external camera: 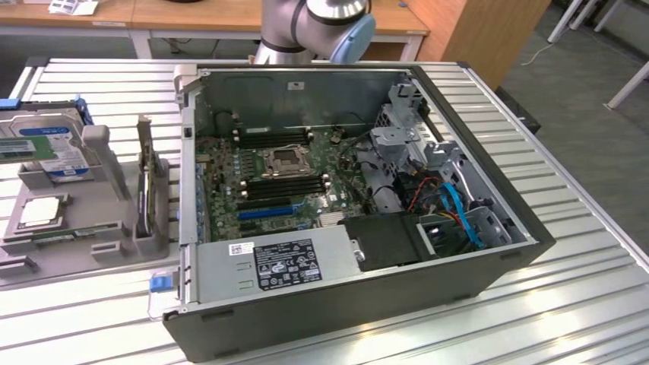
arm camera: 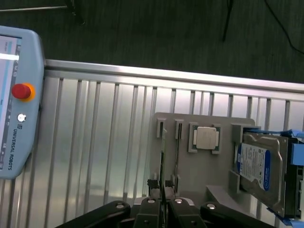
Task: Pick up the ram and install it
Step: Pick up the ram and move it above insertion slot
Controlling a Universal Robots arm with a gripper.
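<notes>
The ram (external camera: 48,235) is 1 long, thin green stick with small dark chips. It is held between the gripper's closed fingers, above the gray tray.

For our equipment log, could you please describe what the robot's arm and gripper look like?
The arm is a thick, round, silver-grey tube with a light blue cap on its joint. The gripper is black, built of angular linked bars that fan out to both sides and are fastened with small silver bolts.
</notes>
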